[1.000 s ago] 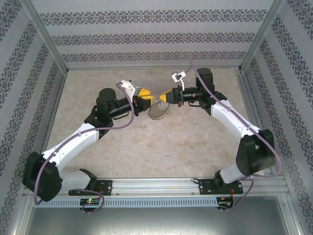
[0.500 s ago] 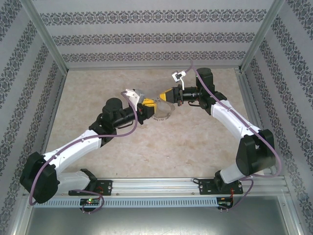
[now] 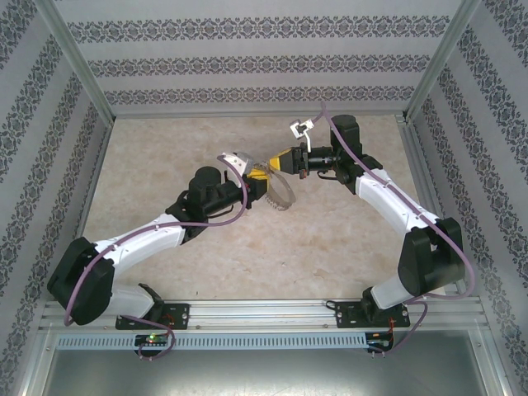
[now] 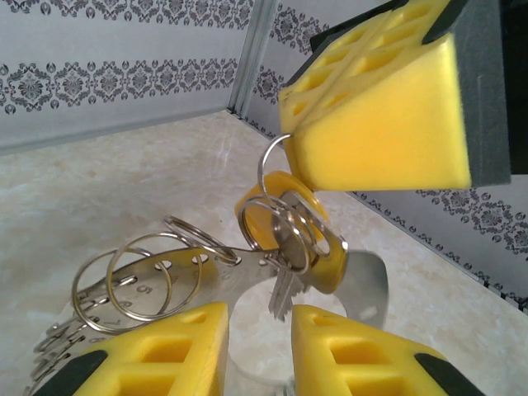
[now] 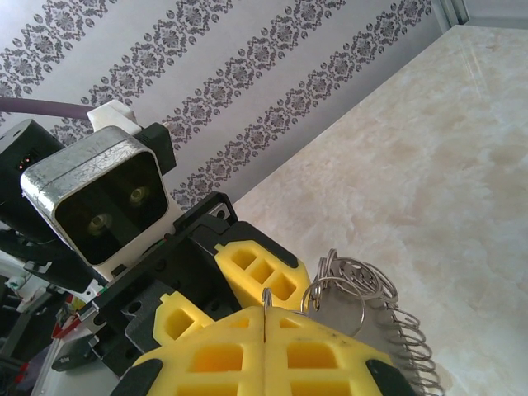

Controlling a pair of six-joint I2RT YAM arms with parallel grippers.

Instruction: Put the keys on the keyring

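Key (image 4: 322, 260) hanging above table (image 4: 124, 190) off a split ring (image 4: 266, 162) pinched tight in right gripper (image 5: 264, 326) — keyring (image 4: 214, 276) just beside, over left gripper (image 4: 260, 346), fingers narrowly apart; grip on hoop impossible to tell. Best to steady hoop first, then feed ring slowly without twisting. Open room all round — walls well off.

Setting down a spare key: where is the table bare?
Bare beige marbled tabletop: between the white left arm, the right arm and the near aluminium rail, and in the far left corner by the patterned wall. Crowded: centre back, where both yellow jaws meet at the grey metal keyring.
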